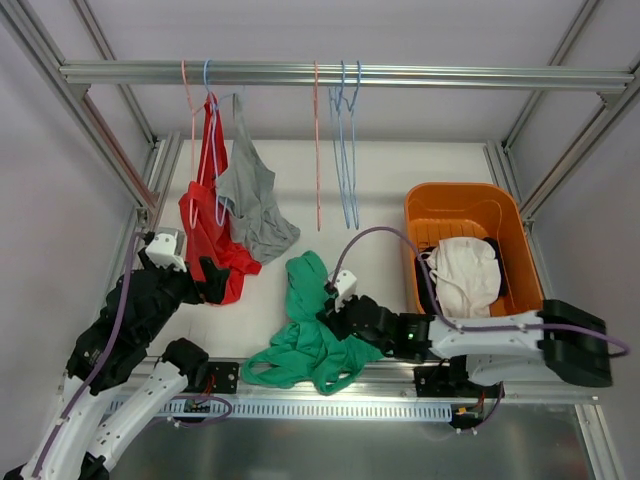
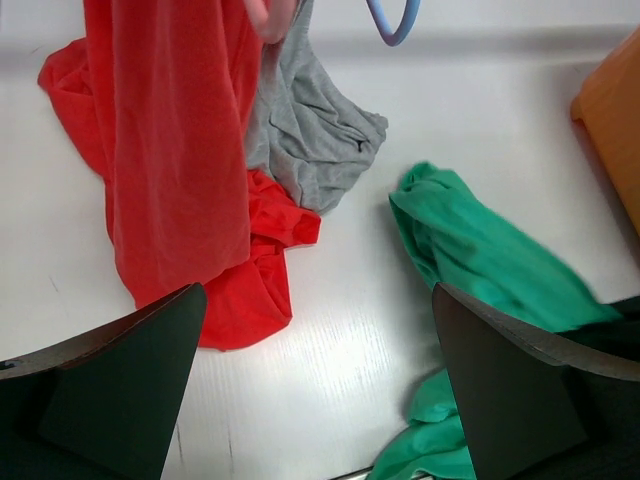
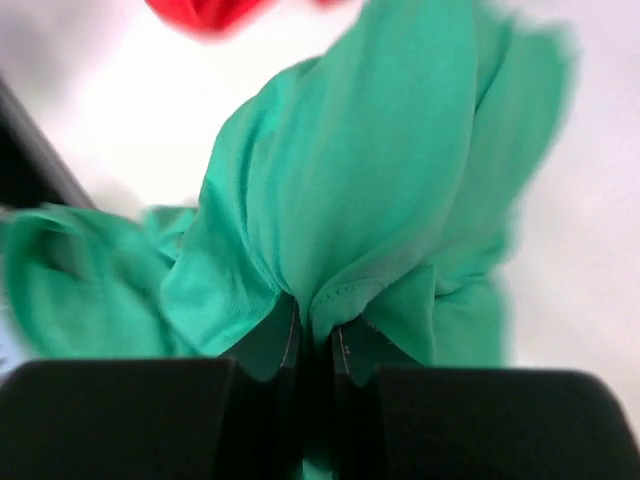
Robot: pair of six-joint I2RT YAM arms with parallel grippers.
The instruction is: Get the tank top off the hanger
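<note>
So, biggest first: white matte worktop point(image 1: 420, 170) w/ an aluminium rail point(image 1: 450, 76) running across above it. At right sits an orange basket point(image 1: 460, 190), smooth plastic, rounded-rectangle shape, w/ a crumpled white cloth point(image 1: 465, 275) inside.

The green tank top point(image 1: 315, 340) is off any hanger, lying in a rumpled heap on the worktop near the front edge, betw. the two arms. The red tank top point(image 1: 208, 230) & grey tank top point(image 1: 250, 200) hang from the rail's left end, soft knit, lower parts pooled on the worktop & touching each other. Mid-rail hang a bare pink hanger point(image 1: 317, 140) & bare blue hangers point(image 1: 347, 150), thin wire-like loops.

Right hand point(image 3: 315, 340) is clamped on a fold of the green fabric. Its wrist cam shows the hem pinched betw. the black fingers w/ cloth bunching up from there, which the top view can't show. Left hand point(image 2: 320, 400) is spread wide, nothing in it. Its wrist cam shows bare worktop betw. the two dark wedge-shaped fingers, w/ red cloth just beyond the left finger & green cloth by the right one. In the top view that hand sits against the red heap & the gap isn't visible.
</note>
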